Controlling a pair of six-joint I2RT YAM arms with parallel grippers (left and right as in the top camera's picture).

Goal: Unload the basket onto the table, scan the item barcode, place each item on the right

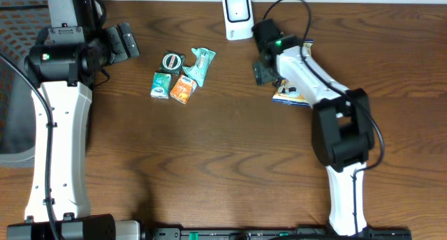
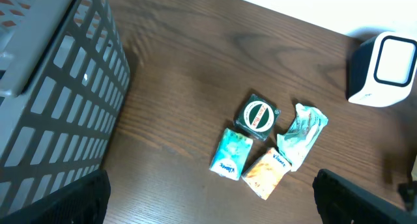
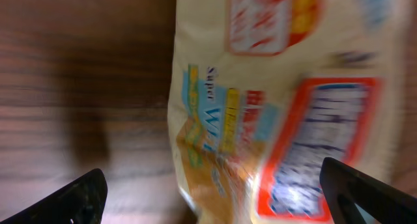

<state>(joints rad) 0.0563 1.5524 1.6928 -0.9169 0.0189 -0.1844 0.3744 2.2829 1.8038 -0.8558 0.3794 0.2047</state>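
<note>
A cream snack packet (image 1: 290,95) with red and blue print lies on the table, partly under my right arm. In the right wrist view the packet (image 3: 273,107) is blurred and fills the space under my right gripper (image 3: 221,198), whose fingers stand wide apart and touch nothing. In the overhead view that right gripper (image 1: 266,70) hangs just below the white barcode scanner (image 1: 237,15). My left gripper (image 1: 124,43) is open and empty at the far left, up-left of the small items. The scanner (image 2: 384,68) also shows at the right edge of the left wrist view.
A cluster sits left of centre: a square green packet (image 1: 171,61), a teal tissue pack (image 1: 161,84), an orange tissue pack (image 1: 183,88) and a teal wrapper (image 1: 200,64). A grey slatted basket (image 2: 52,87) stands at the table's left edge.
</note>
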